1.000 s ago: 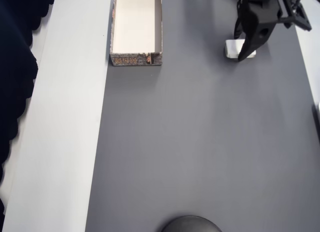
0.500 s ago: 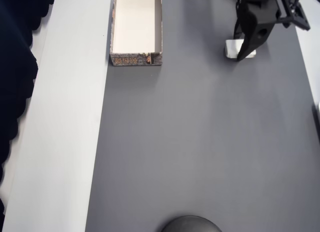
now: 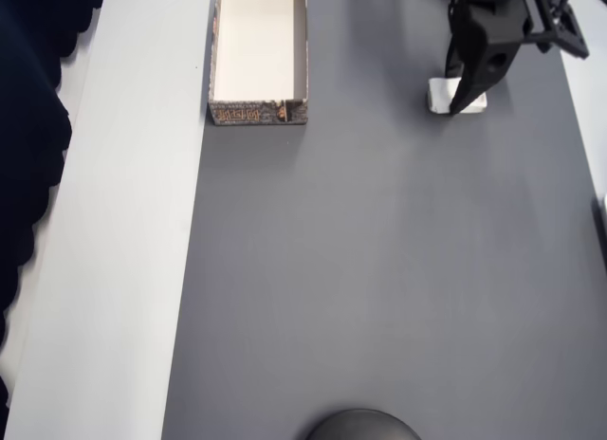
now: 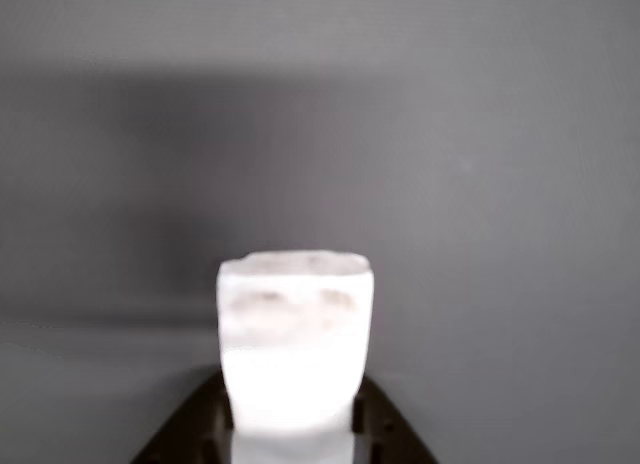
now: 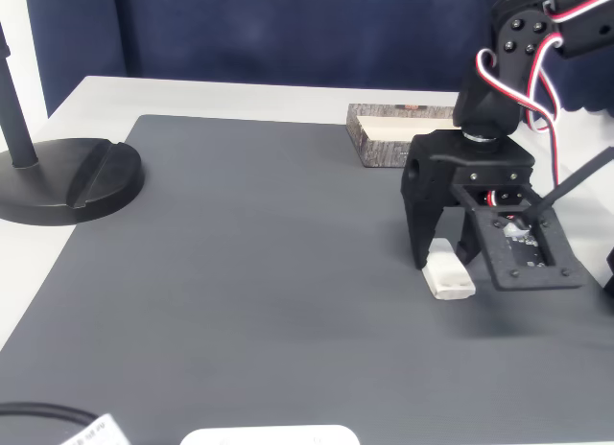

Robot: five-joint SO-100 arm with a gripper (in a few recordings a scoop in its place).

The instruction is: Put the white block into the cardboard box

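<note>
In the overhead view the white block (image 3: pixel 441 96) is seen lying on the grey worktop (image 3: pixel 379 269), well apart from the cardboard box (image 3: pixel 258 111), with the end effector (image 3: pixel 459 91) set around it, seemingly closed on it, while in the wrist view the block (image 4: pixel 295 334) is shown between the fingers, and in the fixed view it (image 5: pixel 447 274) is touched by the finger (image 5: pixel 422 224).

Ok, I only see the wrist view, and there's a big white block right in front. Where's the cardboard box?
Observer: In the overhead view the cardboard box sits at the top edge, well to the left of the white block and apart from it.
Operator: Is the block up in the air?
Observer: No. The fixed view shows it lying flat on the grey mat, with the gripper down over it.
Operator: Is anything in the way?
Observer: In the overhead view, just bare mat lies between block and box.
</note>
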